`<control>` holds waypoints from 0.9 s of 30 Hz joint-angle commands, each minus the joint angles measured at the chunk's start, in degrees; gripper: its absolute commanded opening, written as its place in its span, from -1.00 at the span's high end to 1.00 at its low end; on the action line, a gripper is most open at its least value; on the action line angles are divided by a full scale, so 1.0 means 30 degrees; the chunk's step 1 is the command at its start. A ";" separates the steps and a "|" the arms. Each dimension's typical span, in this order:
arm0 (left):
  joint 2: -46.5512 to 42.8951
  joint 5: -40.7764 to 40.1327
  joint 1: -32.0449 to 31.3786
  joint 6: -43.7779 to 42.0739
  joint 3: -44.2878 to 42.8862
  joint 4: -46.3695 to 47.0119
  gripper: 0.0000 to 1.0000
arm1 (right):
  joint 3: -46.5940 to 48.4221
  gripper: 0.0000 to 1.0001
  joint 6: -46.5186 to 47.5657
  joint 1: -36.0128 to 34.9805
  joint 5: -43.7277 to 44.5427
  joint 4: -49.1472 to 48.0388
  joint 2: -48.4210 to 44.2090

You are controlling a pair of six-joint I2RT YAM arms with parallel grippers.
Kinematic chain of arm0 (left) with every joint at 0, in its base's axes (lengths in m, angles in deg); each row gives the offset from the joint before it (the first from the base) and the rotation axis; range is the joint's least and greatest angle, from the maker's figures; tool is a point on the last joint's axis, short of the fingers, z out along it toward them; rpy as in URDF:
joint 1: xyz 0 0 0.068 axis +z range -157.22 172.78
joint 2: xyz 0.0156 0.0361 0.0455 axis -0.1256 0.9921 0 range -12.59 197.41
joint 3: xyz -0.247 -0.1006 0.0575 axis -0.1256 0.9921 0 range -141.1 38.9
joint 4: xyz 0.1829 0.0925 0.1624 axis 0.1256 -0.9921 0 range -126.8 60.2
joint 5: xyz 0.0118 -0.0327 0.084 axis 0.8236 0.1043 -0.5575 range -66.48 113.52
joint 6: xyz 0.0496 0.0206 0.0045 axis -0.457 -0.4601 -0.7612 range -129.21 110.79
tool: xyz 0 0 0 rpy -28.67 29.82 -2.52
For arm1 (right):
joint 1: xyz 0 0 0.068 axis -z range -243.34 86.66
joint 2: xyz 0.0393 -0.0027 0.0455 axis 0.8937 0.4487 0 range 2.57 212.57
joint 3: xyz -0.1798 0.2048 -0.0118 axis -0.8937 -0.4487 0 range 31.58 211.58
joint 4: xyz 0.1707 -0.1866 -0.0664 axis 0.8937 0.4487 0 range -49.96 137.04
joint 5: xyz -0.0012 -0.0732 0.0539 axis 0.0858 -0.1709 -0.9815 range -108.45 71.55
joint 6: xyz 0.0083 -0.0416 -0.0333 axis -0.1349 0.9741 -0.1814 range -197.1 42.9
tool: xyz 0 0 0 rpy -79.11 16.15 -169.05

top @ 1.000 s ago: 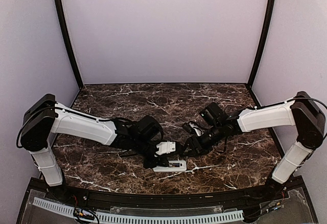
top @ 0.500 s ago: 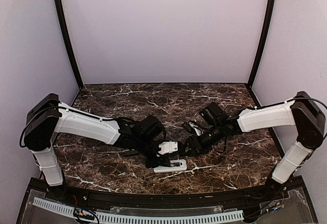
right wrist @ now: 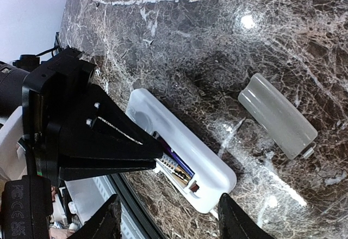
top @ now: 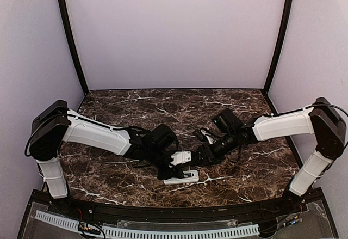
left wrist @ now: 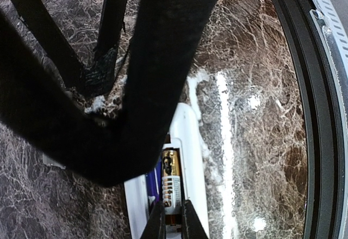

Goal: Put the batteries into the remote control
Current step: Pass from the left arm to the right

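The white remote control (top: 182, 178) lies back up near the table's front edge, its compartment open. In the left wrist view my left gripper (left wrist: 173, 224) is shut on a gold and white battery (left wrist: 171, 183) lying in the compartment of the remote (left wrist: 191, 152). A purple battery (left wrist: 154, 182) lies beside it. In the right wrist view the remote (right wrist: 190, 141) sits between my right gripper's (right wrist: 173, 224) half-open fingers, and the left gripper (right wrist: 109, 141) pinches the battery (right wrist: 179, 172). In the top view the left gripper (top: 175, 169) is over the remote and the right gripper (top: 198, 156) is just behind it.
The small white battery cover (right wrist: 277, 115) lies loose on the marble just beyond the remote. The black table rim (left wrist: 321, 114) and a white slotted strip run close along the remote's near side. Both arms meet over the front middle of the table.
My left arm has shifted a little to the right and its gripper has pressed closer onto the remote. The right arm and the remote have hardly moved.
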 commanded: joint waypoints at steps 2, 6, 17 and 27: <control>0.0477 -0.0064 -0.0066 0.0335 -0.0276 0.0186 1.00 | -0.0238 -0.15 -0.0147 0.0167 -0.0180 -0.0515 0.0336; 0.0720 0.0144 -0.0132 0.0375 -0.0324 0.0290 1.00 | -0.0300 -0.15 -0.0193 0.0147 -0.0096 -0.0441 0.0229; 0.0803 0.0169 -0.0183 0.0252 -0.0306 -0.0139 1.00 | -0.0147 -0.15 -0.0167 0.0152 0.0021 -0.0176 0.0191; -0.2072 -0.0298 -0.0135 0.0709 0.0307 0.0248 1.00 | 0.0485 -0.15 0.0394 0.0445 -0.0033 0.0684 -0.0422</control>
